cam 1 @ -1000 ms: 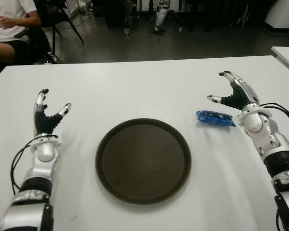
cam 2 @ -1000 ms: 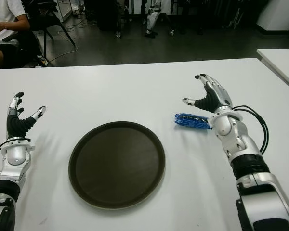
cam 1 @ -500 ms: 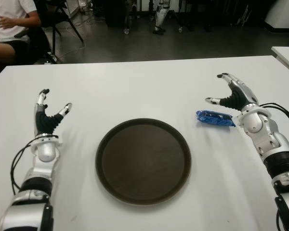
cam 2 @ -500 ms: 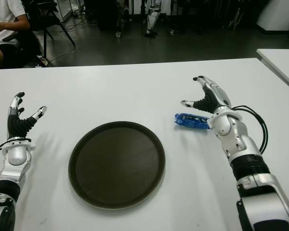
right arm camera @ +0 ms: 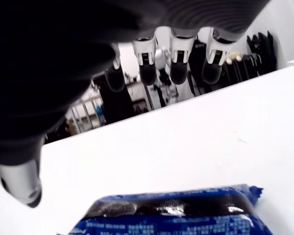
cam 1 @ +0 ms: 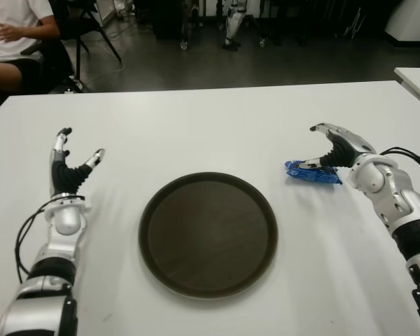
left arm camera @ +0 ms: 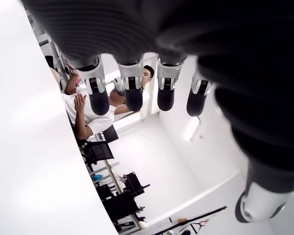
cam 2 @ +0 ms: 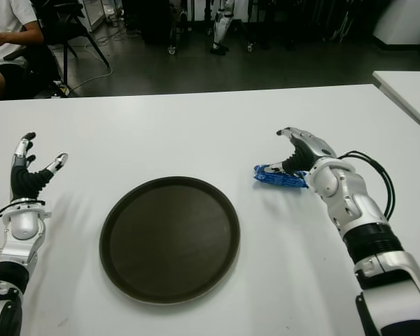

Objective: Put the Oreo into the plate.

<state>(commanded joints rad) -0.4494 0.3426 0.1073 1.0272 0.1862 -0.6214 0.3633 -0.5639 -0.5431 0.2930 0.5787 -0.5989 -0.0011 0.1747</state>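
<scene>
White desk [cam 1: 210,126], and a round dark plate [cam 1: 208,234] sits in the middle of it with nothing on it. Off to the plate's right lies the blue Oreo pack [cam 1: 312,172], flat on the desk and well apart from the plate's rim, with bare desk between the two. Beyond the far edge, a person [cam 1: 14,35] in a white shirt sits at the left corner, with chairs and stands on the dark floor [cam 1: 252,59] behind.

Right robot hand [cam 1: 330,147] is over the pack, fingers spread and arched above it, thumb tip down at the pack's near-left end; the right wrist view shows the fingertips [right arm camera: 178,69] clear above the pack, nothing gripped. Left robot hand [cam 1: 68,166] stands left of the plate, fingers up and open, empty.

A second ago the right robot hand stood upright beyond the pack; now it has tipped forward and dropped low over it. Pack, plate and left robot hand are where they were.
</scene>
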